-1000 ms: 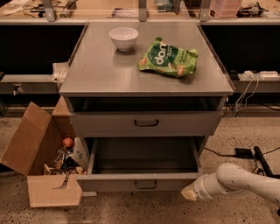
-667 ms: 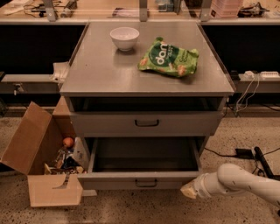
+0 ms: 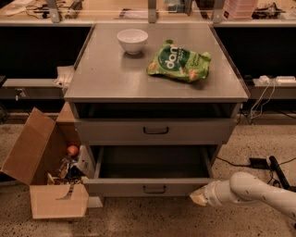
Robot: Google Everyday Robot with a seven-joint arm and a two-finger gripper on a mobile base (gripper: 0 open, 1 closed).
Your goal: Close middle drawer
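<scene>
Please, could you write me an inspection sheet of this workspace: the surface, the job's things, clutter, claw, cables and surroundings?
Surface: the grey cabinet top carries a white bowl and a green snack bag.
Job's things: the middle drawer is pulled far out, nothing seen inside; the drawer above appears slightly out.
Clutter: an open cardboard box stands on the floor at the left, with small items inside.
Grippers: the claw is low, at the right end of the middle drawer's front panel; contact cannot be told.
Cables: a white cable runs from a power strip; a black cable and an adapter lie on the floor.
Surroundings: workbenches stand behind.
</scene>
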